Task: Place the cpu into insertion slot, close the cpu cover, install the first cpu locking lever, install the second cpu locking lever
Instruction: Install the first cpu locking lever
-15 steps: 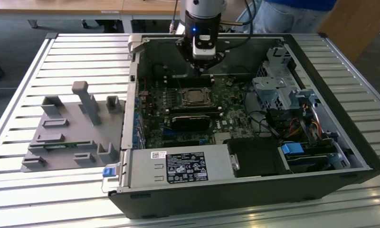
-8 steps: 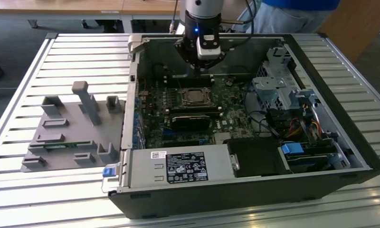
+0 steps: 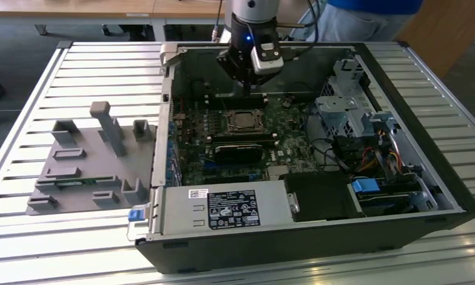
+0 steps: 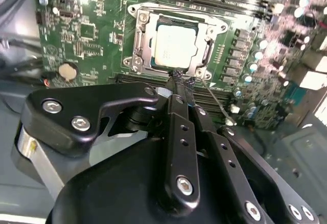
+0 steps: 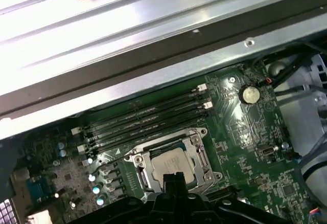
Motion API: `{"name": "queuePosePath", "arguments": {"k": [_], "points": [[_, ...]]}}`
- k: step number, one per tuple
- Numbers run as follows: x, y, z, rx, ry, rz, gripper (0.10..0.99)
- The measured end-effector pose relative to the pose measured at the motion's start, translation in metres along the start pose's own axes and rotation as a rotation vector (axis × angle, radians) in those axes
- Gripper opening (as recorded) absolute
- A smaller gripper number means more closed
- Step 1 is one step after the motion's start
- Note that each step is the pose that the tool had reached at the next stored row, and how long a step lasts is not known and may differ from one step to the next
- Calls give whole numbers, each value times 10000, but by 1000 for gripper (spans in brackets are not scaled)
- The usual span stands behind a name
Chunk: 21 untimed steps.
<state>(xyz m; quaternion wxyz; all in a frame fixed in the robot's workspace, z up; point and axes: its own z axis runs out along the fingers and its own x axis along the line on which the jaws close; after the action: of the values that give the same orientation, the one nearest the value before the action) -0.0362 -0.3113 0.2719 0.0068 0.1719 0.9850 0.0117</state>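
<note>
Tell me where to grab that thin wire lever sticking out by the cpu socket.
Probably near the free end of the lever, coming down from above: it is a thin rod angling away from a corner of the cpu cover, so that end stands clear of the frame.

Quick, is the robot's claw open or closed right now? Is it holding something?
Gripper: closed, tips at the edge of the cpu cover; whether it pinches anything cannot be told.

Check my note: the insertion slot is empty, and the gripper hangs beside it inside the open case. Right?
Not empty: the cpu sits in the insertion slot, as both wrist views show. The gripper does hang beside it inside the open case.
</note>
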Motion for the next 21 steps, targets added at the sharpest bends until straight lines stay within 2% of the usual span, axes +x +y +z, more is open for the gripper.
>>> {"name": "queuePosePath", "arguments": {"k": [15,18,21], "points": [[0,-1,20,-23,68,-2694,106],[21,-9,23,-27,70,-2879,106],[108,-40,28,-29,68,-2879,106]]}}
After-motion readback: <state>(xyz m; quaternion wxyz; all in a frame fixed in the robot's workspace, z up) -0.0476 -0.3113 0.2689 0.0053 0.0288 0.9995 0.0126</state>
